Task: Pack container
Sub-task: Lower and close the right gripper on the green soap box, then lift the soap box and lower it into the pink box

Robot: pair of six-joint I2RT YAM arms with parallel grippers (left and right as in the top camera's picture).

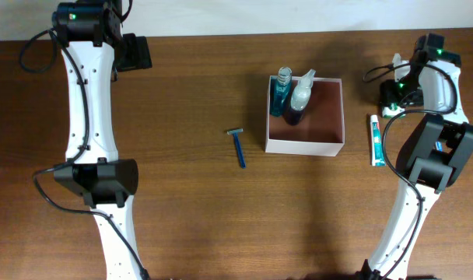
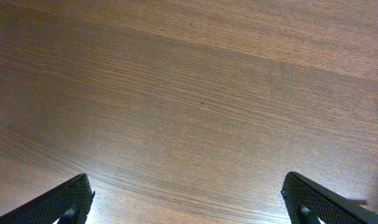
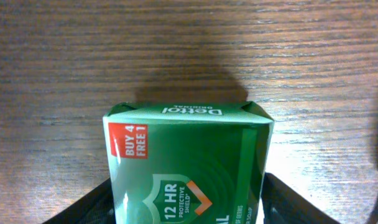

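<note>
The container (image 1: 305, 147), a square white-walled box with a brown inside, stands right of the table's centre. A blue bottle (image 1: 282, 90) and a clear spray bottle (image 1: 300, 96) lean in its far left corner. Right of the container, near the far edge, my right gripper (image 1: 392, 101) is down at the table. In the right wrist view a green soap packet (image 3: 186, 155) fills the gap of that gripper (image 3: 186, 210), with both fingers (image 3: 84, 208) against its sides. My left gripper (image 1: 135, 53) hangs at the far left, open (image 2: 189, 205) over bare wood.
A blue razor (image 1: 239, 146) lies on the table left of the container. A toothpaste tube (image 1: 376, 141) lies lengthwise between the container and the right arm's base. Both arm bases stand at the near side.
</note>
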